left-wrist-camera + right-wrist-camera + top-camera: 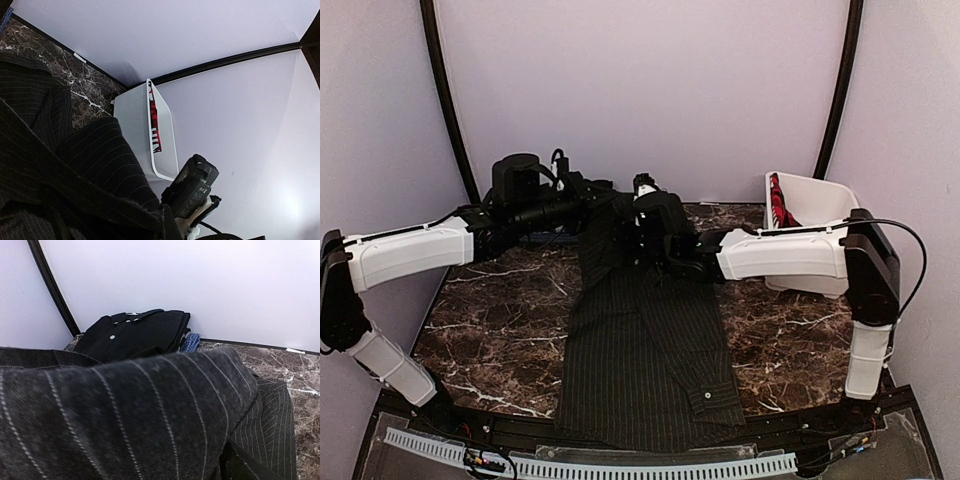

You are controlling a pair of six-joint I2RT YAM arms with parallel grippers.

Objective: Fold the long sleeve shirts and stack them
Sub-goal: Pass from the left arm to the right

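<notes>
Pinstriped shirt: its upper end merges with the dark grippers in the top view. Its cloth, blurred in the right wrist foreground, hides the fingers of the left gripper and right gripper in the right wrist view. Blue cloth: only a corner shows behind the folded black shirt. White basket: the red-and-black contents are mostly hidden and unidentifiable.

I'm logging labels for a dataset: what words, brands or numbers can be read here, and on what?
No text can be read.
Red item in the white basket: marks, too blurred to read.
Pinstriped shirt: no lettering shows.
</notes>
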